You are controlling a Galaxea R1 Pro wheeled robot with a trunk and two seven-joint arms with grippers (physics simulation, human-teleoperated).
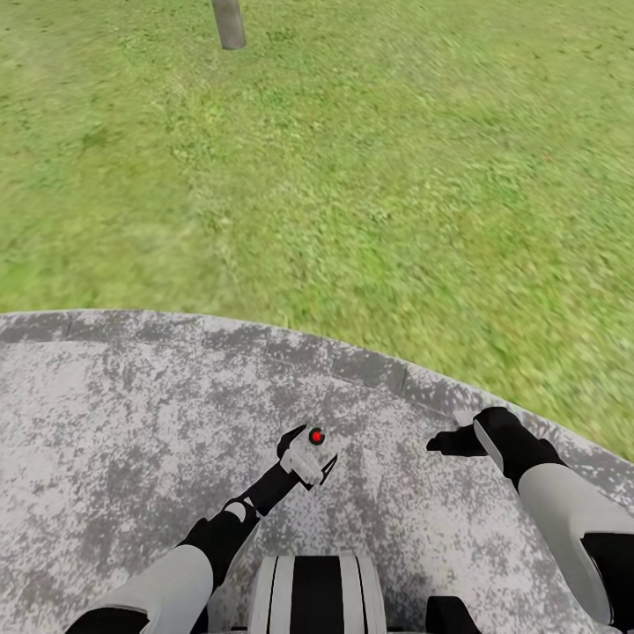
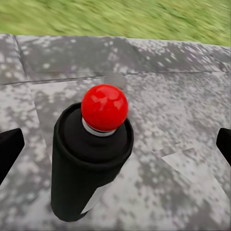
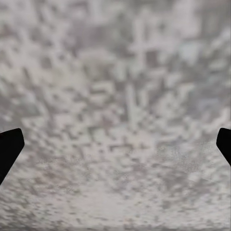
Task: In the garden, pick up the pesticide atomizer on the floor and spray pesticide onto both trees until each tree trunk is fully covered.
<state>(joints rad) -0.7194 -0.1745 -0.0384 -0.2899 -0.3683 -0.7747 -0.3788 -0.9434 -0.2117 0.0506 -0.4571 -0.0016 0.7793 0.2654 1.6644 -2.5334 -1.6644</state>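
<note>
- The pesticide atomizer (image 1: 309, 455) stands at the open left claw (image 1: 307, 458), on the mottled grey paving (image 1: 114, 423), some way in from its curved edge where the grass begins. So I'd say the pick-up is not done yet.
- In the left wrist view the atomizer (image 2: 91, 163) reads as a dark canister topped by a red ball (image 2: 104, 107). The two dark fingertips (image 2: 8, 149) stand at the far sides of that picture, so the claw is not clamped on it.
- The right claw (image 1: 451, 443) hangs over the paving nearer the lawn-side edge, its fingertips (image 3: 9, 147) spread wide with nothing between them.
- Out on the lawn (image 1: 370, 176), well away from the paving, a grey column (image 1: 229, 24) rises out of view; it may be a tree trunk, but I can't be sure.
- Spraying looks wholly undone: no trunk is near, so both trees remain, and the robot must still cross the grass.
</note>
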